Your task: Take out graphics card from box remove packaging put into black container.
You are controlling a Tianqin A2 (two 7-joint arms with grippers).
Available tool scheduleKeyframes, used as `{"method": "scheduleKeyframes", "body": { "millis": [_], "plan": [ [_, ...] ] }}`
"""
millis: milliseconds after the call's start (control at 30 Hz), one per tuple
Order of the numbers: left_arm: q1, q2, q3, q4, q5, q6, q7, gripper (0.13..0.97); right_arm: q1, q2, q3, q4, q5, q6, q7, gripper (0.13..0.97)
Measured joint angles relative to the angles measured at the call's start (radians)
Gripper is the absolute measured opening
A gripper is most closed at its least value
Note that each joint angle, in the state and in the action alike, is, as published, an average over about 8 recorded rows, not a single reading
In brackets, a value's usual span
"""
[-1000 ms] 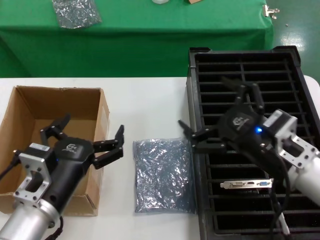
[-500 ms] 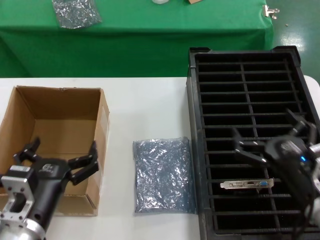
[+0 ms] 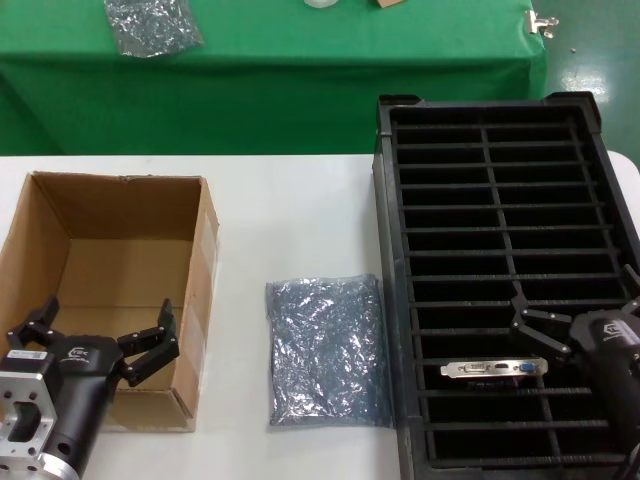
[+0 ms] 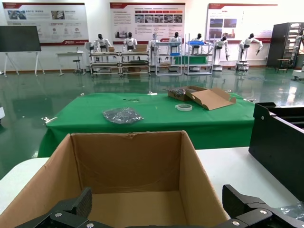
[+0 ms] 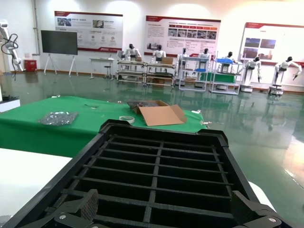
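Observation:
The graphics card (image 3: 495, 368) stands in a near slot of the black container (image 3: 500, 200), silver bracket up. The packaging (image 3: 325, 350) lies flat and empty on the white table between the box (image 3: 110, 215) and the container. The box looks empty inside. My left gripper (image 3: 100, 328) is open over the box's near wall; in the left wrist view it (image 4: 159, 204) faces the box (image 4: 128, 161). My right gripper (image 3: 578, 305) is open over the container's near right part, just right of the card. In the right wrist view it (image 5: 165, 204) hangs over the slots (image 5: 156, 166).
A green-covered table (image 3: 300, 60) stands behind, with a smaller silver bag (image 3: 150, 25) on it. The left wrist view shows that bag (image 4: 122, 114), an open cardboard carton (image 4: 209, 97) and a tape roll (image 4: 183, 107) there. The container's wall (image 4: 280, 142) rises right of the box.
Both arms have drawn back toward the near edge. The left gripper moved from beside the box's right wall to its near wall. The right gripper moved from mid-container to its near right.

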Motion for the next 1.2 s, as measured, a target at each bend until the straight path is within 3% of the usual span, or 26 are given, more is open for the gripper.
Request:
{"method": "scheduleKeyframes", "body": {
  "millis": [1200],
  "plan": [
    [0.000,0.000,0.000,0.000,0.000,0.000,0.000,0.966,0.000,0.000,0.000,0.000,0.000,0.000,0.000,0.966]
  ]
}}
